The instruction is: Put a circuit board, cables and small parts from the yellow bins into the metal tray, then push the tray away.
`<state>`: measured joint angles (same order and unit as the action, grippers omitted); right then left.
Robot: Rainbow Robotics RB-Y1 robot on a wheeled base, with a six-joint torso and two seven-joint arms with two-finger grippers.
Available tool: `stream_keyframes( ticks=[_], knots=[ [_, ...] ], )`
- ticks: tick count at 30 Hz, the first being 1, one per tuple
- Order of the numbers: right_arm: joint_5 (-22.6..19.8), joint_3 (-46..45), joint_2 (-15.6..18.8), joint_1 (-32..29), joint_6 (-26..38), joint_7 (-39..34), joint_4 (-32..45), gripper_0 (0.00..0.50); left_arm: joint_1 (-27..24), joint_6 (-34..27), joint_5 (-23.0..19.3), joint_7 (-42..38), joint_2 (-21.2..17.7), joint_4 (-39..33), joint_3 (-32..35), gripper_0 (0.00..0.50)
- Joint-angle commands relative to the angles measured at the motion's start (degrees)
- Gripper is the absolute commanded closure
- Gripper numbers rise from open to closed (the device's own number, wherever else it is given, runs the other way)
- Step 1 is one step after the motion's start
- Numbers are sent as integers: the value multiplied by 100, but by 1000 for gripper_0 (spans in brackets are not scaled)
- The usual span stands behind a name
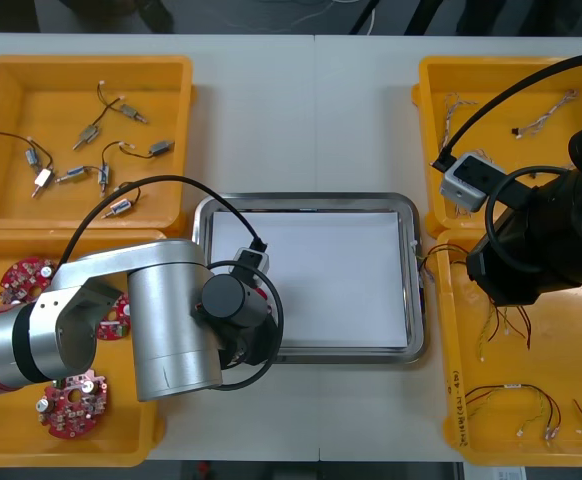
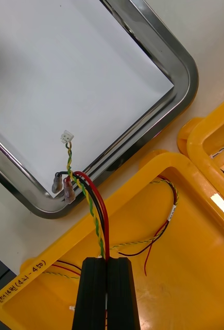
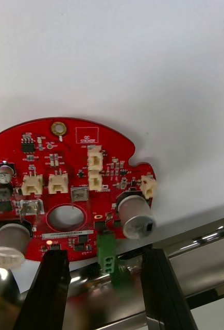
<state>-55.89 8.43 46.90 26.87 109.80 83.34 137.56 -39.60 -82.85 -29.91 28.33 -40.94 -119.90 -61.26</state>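
Note:
A round red circuit board (image 3: 65, 170) lies on the white inside of the metal tray (image 1: 311, 198), its green connector at the tray's near rim (image 3: 194, 242). My left gripper (image 3: 105, 256) stands open, one finger on each side of that connector; the left arm (image 1: 171, 320) covers the tray's near left corner. My right gripper (image 2: 105, 260) is shut on a red and yellow cable (image 2: 93, 211) above the near right bin (image 2: 168, 268). The cable's plug ends hang over the tray's corner (image 2: 50, 209). The right arm (image 1: 531, 250) is over the right bins.
The far left bin (image 1: 1, 70) holds several small metal parts (image 1: 91, 130). The near left bin (image 1: 1, 440) holds red circuit boards (image 1: 71, 405). More cables (image 1: 511, 395) lie in the near right bin (image 1: 451, 400), thin ones in the far right bin (image 1: 431, 80).

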Motion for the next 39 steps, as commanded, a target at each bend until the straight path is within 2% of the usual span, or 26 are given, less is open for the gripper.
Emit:
stream_keyframes(
  ticks=[1,12,19,28,36,39],
  knots=[
    [-1,62,197,169,20,-161,166,500,-206,85,82,-416,130,-42,-97,56],
    [-27,71,206,169,20,-125,166,500,-214,41,82,-513,130,-148,263,2],
    [-115,255,206,336,20,-169,210,500,-250,-442,-358,-442,69,-288,896,0],
    [-80,1003,179,723,20,-231,219,500,-258,-1286,-903,-425,-90,-798,1775,0],
    [351,1864,-269,1075,20,-257,184,500,-267,-2147,-1808,-302,-485,-1053,2962,0],
    [500,2198,-427,1198,20,-222,43,500,-258,-2464,-1940,-258,-582,-1053,3269,0]
  ],
)
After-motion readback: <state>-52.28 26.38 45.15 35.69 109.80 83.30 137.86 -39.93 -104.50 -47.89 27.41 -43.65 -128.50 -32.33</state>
